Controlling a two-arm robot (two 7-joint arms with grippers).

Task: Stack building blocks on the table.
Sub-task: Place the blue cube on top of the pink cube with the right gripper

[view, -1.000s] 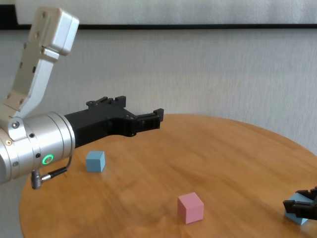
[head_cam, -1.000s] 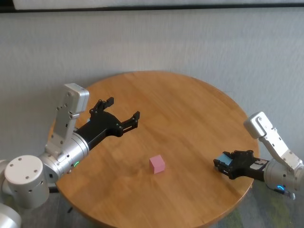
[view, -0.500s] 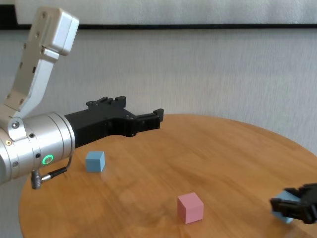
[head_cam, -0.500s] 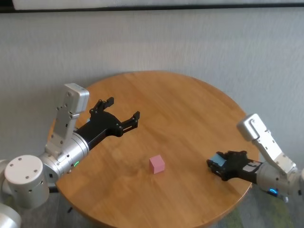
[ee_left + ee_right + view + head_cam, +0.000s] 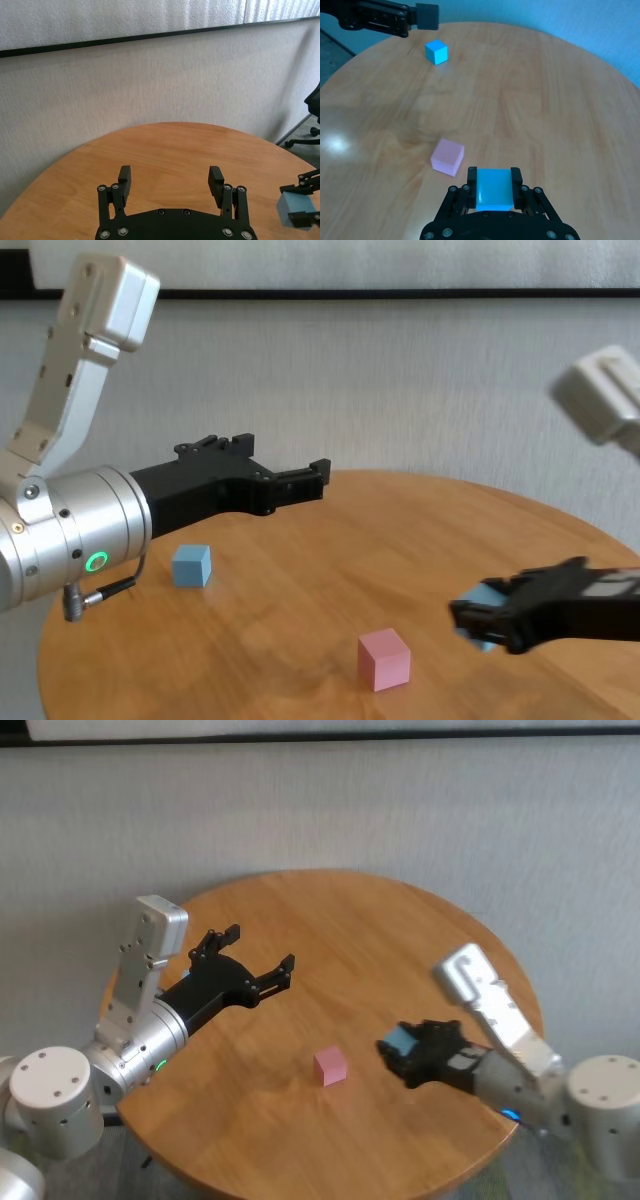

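My right gripper [image 5: 398, 1047] is shut on a light blue block [image 5: 494, 189] and holds it above the table [image 5: 380, 940], just right of the pale pink block [image 5: 330, 1065]. In the chest view the held blue block [image 5: 487, 595] hangs a little higher than the pink block [image 5: 385, 658] and to its right. A second light blue block [image 5: 192, 565] rests on the table's left side, under my left arm. My left gripper [image 5: 260, 948] hovers open and empty over the table's left part, well clear of the blocks.
The table's rounded near edge [image 5: 60, 640] runs close to my left forearm. A grey wall [image 5: 400, 810] stands behind the table. A black chair base [image 5: 315, 107] shows beyond the table's far side in the left wrist view.
My right gripper has carried the blue block from the table's right edge leftward and upward, to just beside the pink block. The left arm has not moved.
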